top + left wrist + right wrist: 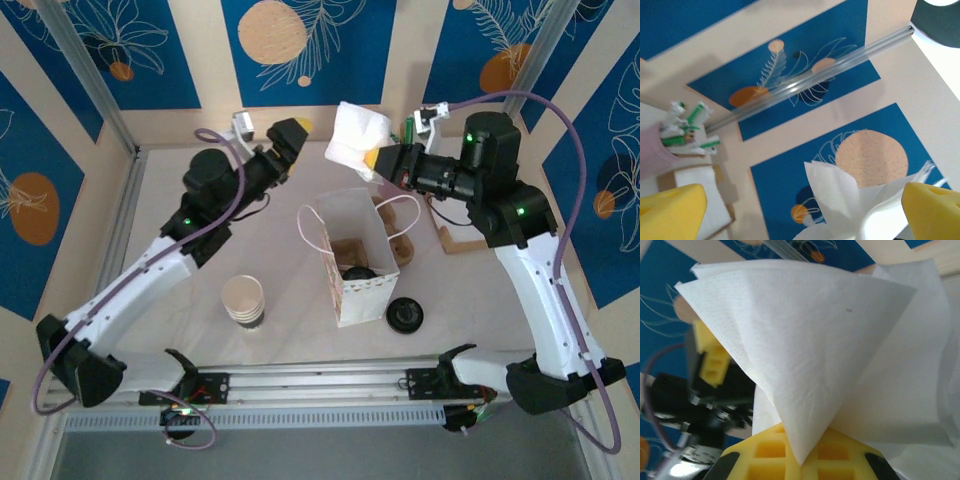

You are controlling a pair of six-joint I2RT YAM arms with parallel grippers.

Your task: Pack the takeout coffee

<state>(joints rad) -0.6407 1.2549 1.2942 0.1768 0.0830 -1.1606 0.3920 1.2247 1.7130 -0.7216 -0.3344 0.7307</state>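
The takeout coffee [357, 272] stands inside the open white paper bag [362, 300] at mid-table; I see only its black lid from above. A white napkin [355, 133] is raised above the back of the table with my right gripper [378, 160] shut on its corner. In the right wrist view the yellow fingers [765, 455] pinch the napkin [830, 340] where its folds meet. My left gripper [297, 130] hangs open just left of it. In the left wrist view the napkin [855, 200] stands loose between that gripper's wide-apart yellow fingertips [670, 210].
A stack of lidless cream cups [243, 300] stands left of the bag, and a loose black lid [405, 315] lies at its right. A brown cardboard carrier [402, 245] and a wooden stand [455, 240] sit behind the bag. A holder of green-and-white sachets [685, 130] is at the back.
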